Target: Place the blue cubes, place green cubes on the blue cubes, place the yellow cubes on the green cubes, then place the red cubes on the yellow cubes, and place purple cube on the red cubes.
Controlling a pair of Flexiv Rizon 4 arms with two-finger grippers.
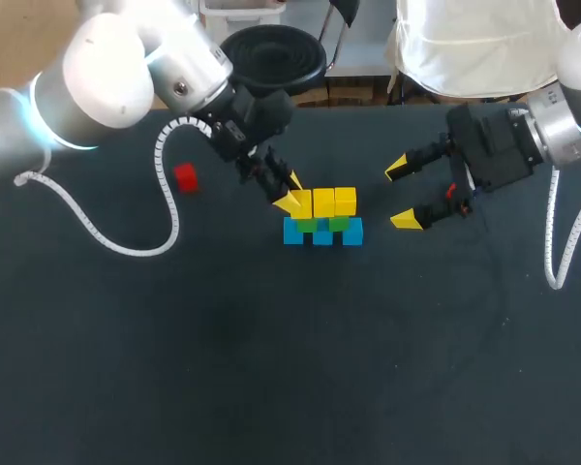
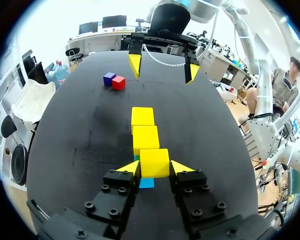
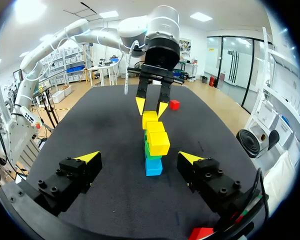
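Observation:
A row of three blue cubes lies mid-table, with green cubes on them and yellow cubes on top. My left gripper is shut on the yellow cube at the row's left end, which rests over a blue cube. The other two yellow cubes lie ahead of it. My right gripper hangs open to the right of the stack, holding nothing. One red cube lies at the far left. A purple cube and a second red cube sit near the right gripper.
A black round bowl-like object stands at the table's back edge behind the left arm. White cable loops from the left arm over the table's left part. The dark tabletop stretches in front of the stack.

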